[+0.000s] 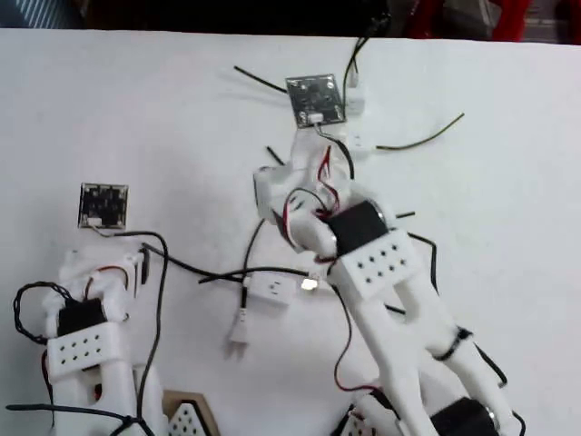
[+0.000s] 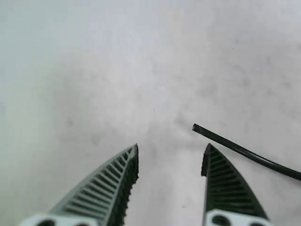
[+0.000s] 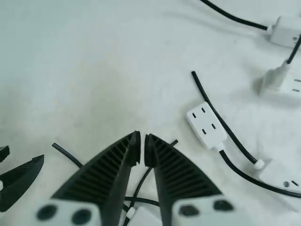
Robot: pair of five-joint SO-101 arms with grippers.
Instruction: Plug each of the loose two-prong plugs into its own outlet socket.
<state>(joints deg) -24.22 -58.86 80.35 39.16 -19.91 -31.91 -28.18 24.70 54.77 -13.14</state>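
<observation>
a loose plug (image 1: 240, 332) lies on the table (image 1: 508, 182), just in front of an outlet socket (image 1: 272, 291).

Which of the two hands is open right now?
The left hand: its fingertips stand well apart, with bare table showing between them. The right hand has its fingertips pressed almost together, holding nothing.

Room on table (image 1: 163, 109) left; cords (image 1: 182, 263), socket block (image 1: 272, 291) crowd centre.

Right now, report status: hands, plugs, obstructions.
Left hand open, empty, black wire end beside it. Right hand shut, empty. Two-prong plug lies loose beside outlet block. Black cords cross the table.
</observation>
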